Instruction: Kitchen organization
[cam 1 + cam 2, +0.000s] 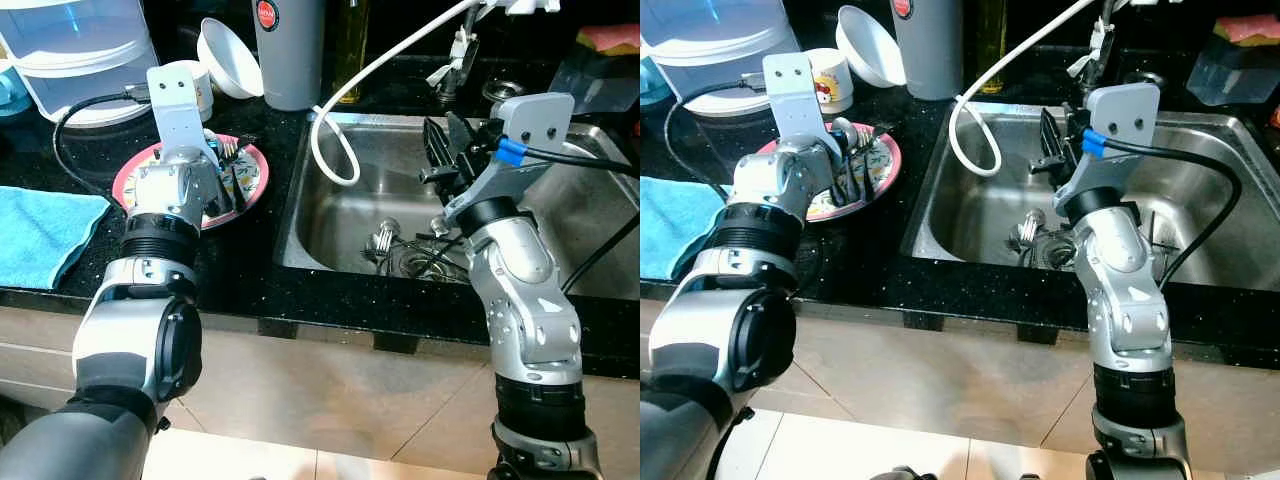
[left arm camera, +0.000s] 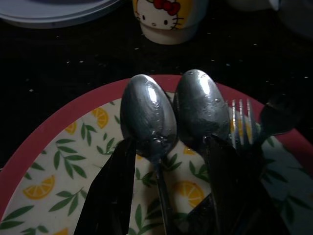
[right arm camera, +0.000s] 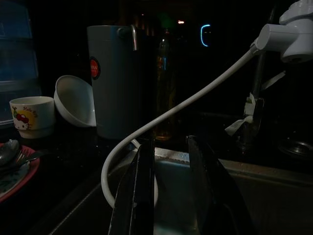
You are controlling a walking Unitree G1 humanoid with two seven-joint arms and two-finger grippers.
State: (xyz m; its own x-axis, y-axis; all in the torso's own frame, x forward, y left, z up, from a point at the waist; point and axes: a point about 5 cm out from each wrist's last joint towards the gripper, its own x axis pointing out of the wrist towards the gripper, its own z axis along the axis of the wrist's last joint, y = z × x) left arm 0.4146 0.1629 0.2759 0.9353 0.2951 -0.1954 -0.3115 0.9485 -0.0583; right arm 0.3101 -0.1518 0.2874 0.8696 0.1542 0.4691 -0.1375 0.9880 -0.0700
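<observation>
Hovering over the plate (image 2: 44, 147) on the table's left, the left hand (image 2: 166, 196) spreads around two spoons (image 2: 146, 117), while the right hand (image 3: 171, 191) gapes empty above the sink (image 1: 330, 215).

A white hose (image 1: 335, 140) loops across the sink's (image 1: 590, 200) left side.

At the upper left we see a clear plastic drawer unit (image 1: 75, 50); a blue towel (image 1: 40, 235) lies at the left edge, and a white hose (image 1: 375, 70) loops over the sink's upper left.
</observation>
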